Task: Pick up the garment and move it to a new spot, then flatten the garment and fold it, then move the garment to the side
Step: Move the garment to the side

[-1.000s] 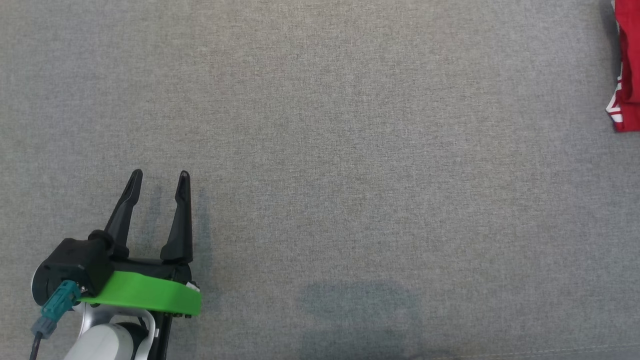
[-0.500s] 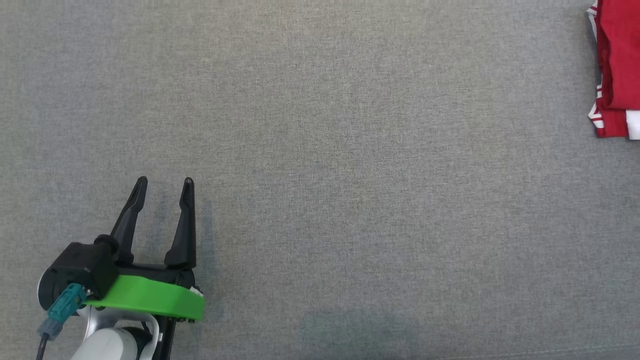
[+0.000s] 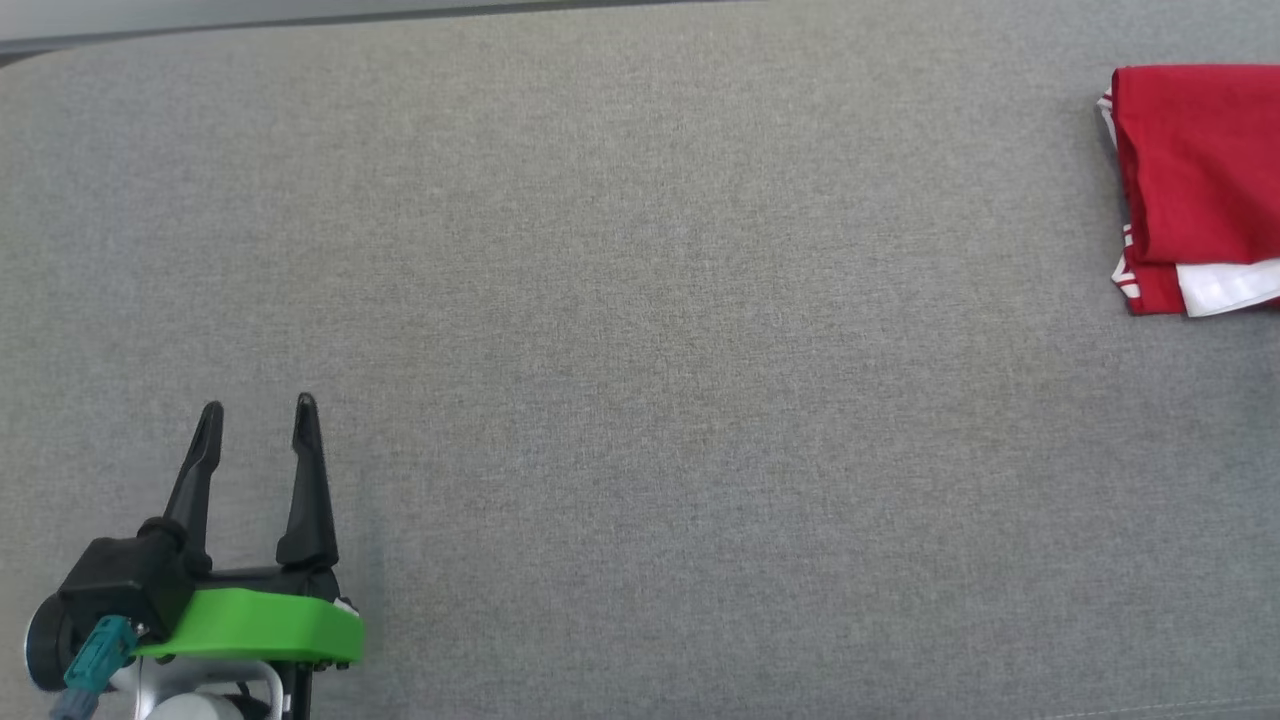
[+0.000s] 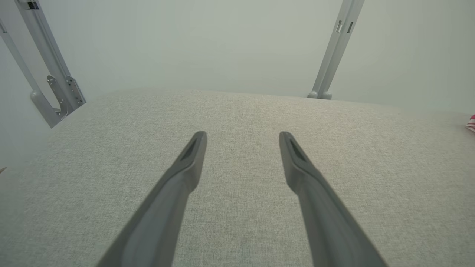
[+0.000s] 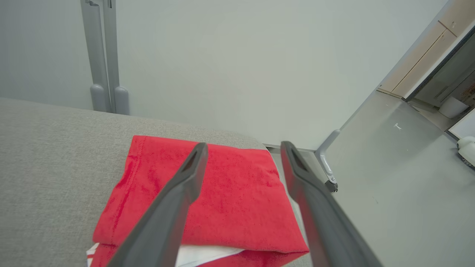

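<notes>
head view: the left tool (image 3: pixel 258 404) is at the lower left over the grey table (image 3: pixel 640 350), its arm low, fingers pointing up the view, spread apart and holding nothing. the folded red garment (image 3: pixel 1195 170) lies at the table's right side, well apart from it.
left wrist view: the left tool (image 4: pixel 242 134) has its fingers wide apart over bare cloth.
right wrist view: the right tool (image 5: pixel 243 144) points nearly level toward the garment (image 5: pixel 237 200), fingers wide apart, gripping nothing. the garment lies near the table's corner.
</notes>
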Controlling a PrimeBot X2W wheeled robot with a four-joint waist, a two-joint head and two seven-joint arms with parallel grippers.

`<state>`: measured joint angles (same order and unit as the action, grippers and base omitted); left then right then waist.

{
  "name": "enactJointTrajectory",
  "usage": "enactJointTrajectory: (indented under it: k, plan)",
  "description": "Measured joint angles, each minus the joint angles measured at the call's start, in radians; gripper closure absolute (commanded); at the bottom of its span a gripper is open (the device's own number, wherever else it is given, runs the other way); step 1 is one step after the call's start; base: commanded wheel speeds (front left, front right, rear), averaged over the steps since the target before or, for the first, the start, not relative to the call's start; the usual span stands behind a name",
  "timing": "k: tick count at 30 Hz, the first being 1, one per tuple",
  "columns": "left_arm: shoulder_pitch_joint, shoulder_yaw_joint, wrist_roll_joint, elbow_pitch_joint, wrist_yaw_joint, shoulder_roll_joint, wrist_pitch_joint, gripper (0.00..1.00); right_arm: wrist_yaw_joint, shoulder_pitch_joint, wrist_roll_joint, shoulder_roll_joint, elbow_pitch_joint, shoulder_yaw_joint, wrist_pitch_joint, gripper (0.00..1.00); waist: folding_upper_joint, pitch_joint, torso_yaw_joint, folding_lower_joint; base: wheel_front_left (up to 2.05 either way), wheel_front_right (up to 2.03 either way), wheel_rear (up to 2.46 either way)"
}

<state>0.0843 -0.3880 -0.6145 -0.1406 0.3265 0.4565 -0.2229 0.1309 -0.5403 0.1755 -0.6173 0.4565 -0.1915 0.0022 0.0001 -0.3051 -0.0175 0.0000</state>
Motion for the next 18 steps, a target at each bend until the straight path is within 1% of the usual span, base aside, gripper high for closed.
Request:
enactJointTrajectory:
  k: [5, 8, 10, 12, 14, 17, 18]
  plan:
    - [-0.051, 0.026, 0.010, 0.026, 0.014, 0.007, -0.019, 0.00, 0.000, 0.182, 0.042, 0.065, -0.219, 0.003, -0.031, 0.00, 0.0000, 0.065, 0.000, 0.0000, 0.00, 0.00, 0.00]
    - [-0.075, 0.038, 0.011, 0.045, 0.013, 0.008, -0.025, 0.00, 0.000, 0.308, 0.043, 0.131, -0.344, -0.016, -0.047, 0.00, -0.0001, 0.104, -0.003, 0.0000, 0.00, 0.00, 0.00]
    - [-0.091, 0.054, 0.012, 0.062, 0.008, 0.007, -0.033, 0.00, 0.000, 0.376, 0.037, 0.177, -0.420, -0.010, -0.074, 0.00, -0.0001, 0.127, -0.006, -0.0001, 0.00, 0.00, 0.00]
    - [-0.105, 0.066, 0.012, 0.082, -0.007, 0.003, -0.034, 0.00, 0.000, 0.438, 0.017, 0.222, -0.464, -0.002, -0.106, 0.00, -0.0001, 0.147, -0.011, -0.0001, 0.00, 0.00, 0.00]
    - [-0.114, 0.074, 0.014, 0.097, -0.022, -0.004, -0.035, 0.00, 0.000, 0.490, 0.000, 0.261, -0.480, 0.009, -0.137, 0.00, 0.0000, 0.160, -0.018, 0.0000, 0.00, 0.00, 0.00]
    - [-0.116, 0.088, 0.023, 0.128, -0.050, -0.025, -0.038, 0.00, 0.000, 0.554, -0.044, 0.308, -0.476, 0.031, -0.186, 0.00, -0.0001, 0.173, -0.033, 0.0000, 0.00, 0.00, 0.00]
    - [-0.117, 0.099, 0.040, 0.147, -0.073, -0.041, -0.040, 0.00, 0.000, 0.582, -0.059, 0.344, -0.456, 0.035, -0.213, 0.00, -0.0001, 0.183, -0.042, -0.0001, 0.00, 0.00, 0.00]
